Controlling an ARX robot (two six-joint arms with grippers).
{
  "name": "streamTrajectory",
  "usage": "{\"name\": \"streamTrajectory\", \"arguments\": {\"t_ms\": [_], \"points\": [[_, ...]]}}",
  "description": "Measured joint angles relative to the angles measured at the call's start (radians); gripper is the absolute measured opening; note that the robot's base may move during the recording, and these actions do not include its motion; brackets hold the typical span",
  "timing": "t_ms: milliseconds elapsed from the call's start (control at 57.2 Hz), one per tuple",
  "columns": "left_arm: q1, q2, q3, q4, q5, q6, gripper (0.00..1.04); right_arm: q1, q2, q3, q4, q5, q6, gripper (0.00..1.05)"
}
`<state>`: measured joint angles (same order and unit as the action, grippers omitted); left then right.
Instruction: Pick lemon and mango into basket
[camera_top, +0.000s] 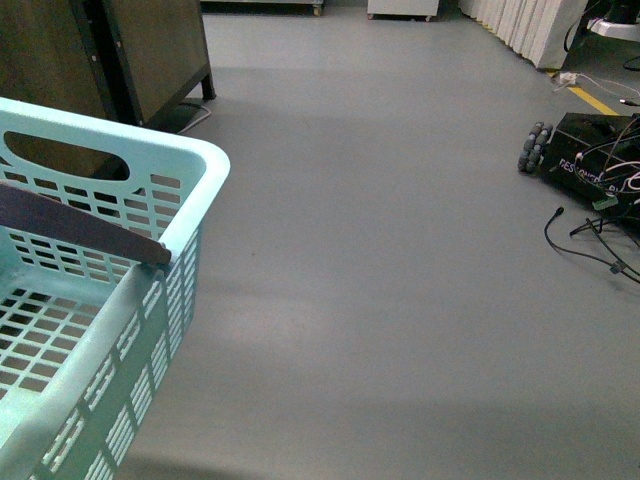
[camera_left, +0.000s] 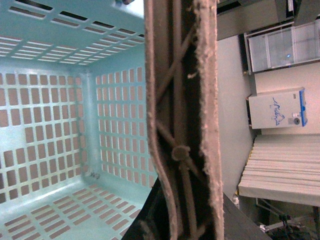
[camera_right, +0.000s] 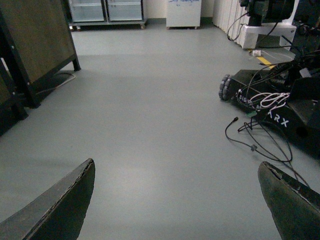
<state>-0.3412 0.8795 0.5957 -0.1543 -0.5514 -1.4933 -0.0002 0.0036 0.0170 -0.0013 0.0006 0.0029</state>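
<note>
Turquoise basket (camera_top: 205, 175) stands at my left with neither lemon nor mango in view, right gripper (camera_right: 176, 170) spread and empty, left gripper (camera_left: 187, 227) by the handle (camera_left: 180, 100) in a state I cannot tell, so searching risks snagging cables (camera_right: 255, 145).

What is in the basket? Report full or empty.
Empty as far as visible: the basket shows bare slotted floor and walls in the front and left wrist views, no fruit. My left gripper hides part of the inside.
</note>
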Motion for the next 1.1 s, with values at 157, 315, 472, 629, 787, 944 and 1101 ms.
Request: {"name": "streamTrajectory", "arguments": {"t_ms": [157, 315, 472, 629, 787, 944, 1101], "points": [[-0.026, -0.048, 0.000, -0.023, -0.026, -0.005, 0.06, 0.000, 0.000, 0.000, 0.000, 0.000, 0.000, 0.96], [-0.034, -0.058, 0.001, -0.019, -0.039, 0.002, 0.06, 0.000, 0.000, 0.000, 0.000, 0.000, 0.000, 0.96], [-0.035, -0.059, 0.001, -0.020, -0.040, 0.004, 0.06, 0.000, 0.000, 0.000, 0.000, 0.000, 0.000, 0.96], [-0.035, -0.059, 0.001, -0.021, -0.040, 0.008, 0.06, 0.000, 0.000, 0.000, 0.000, 0.000, 0.000, 0.96], [-0.036, -0.059, 0.001, -0.021, -0.040, 0.007, 0.06, 0.000, 0.000, 0.000, 0.000, 0.000, 0.000, 0.96], [-0.036, -0.059, 0.001, -0.021, -0.040, 0.008, 0.06, 0.000, 0.000, 0.000, 0.000, 0.000, 0.000, 0.96], [-0.036, -0.058, 0.001, -0.023, -0.039, 0.008, 0.06, 0.000, 0.000, 0.000, 0.000, 0.000, 0.000, 0.96]]}}
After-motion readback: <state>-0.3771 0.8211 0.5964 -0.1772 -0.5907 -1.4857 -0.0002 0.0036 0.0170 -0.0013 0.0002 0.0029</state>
